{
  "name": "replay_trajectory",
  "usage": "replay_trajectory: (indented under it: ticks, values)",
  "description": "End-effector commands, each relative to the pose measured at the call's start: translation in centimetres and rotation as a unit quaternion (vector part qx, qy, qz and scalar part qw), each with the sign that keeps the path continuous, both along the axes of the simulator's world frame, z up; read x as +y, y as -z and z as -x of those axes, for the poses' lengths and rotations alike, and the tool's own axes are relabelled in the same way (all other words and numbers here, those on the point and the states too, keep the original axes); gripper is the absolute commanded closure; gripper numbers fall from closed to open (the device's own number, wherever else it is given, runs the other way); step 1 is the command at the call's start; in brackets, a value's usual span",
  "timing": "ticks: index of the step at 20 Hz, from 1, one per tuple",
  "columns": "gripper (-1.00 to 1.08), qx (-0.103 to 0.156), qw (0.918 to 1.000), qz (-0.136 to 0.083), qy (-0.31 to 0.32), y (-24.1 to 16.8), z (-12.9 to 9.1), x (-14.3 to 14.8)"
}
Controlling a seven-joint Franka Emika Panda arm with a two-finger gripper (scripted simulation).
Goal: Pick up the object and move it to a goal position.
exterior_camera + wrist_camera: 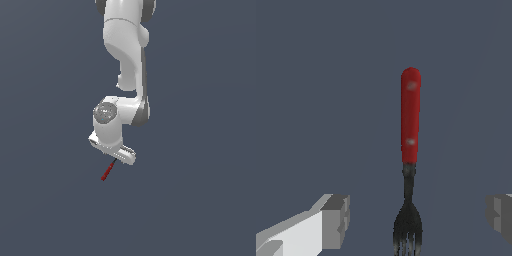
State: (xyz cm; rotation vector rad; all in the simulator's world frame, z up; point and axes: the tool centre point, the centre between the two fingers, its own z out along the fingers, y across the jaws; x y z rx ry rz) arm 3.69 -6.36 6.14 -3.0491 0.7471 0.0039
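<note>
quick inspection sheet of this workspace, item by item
surface: plain dark grey ground, no markings.
job's things: fork with red handle and black prongs, lying between the fingers; not gripped.
clutter: nothing seen.
grippers: gripper open, one finger on each side of the prong end, clear gaps both sides; low over the fork in the exterior view.
cables: nothing seen.
surroundings: white arm only; no goal marker seen.

The arm [125, 45] has smooth, rounded white housings with dark grey bands at the joints. One joint carries a round grey cap [105, 111]. The hand body is a white block. The fingers [336, 221] are white with square grey pads.
</note>
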Motion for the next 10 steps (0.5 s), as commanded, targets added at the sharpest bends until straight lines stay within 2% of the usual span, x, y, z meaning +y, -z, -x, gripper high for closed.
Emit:
replay_trajectory:
  ticks: [1,10]
  values:
    - [-0.92,-0.001,1.0000,0.001,0.009,0.4,-0.2,-0.4]
    - [-0.92,0.000,1.0000,0.001,0.009,1.7,-0.1,-0.4]
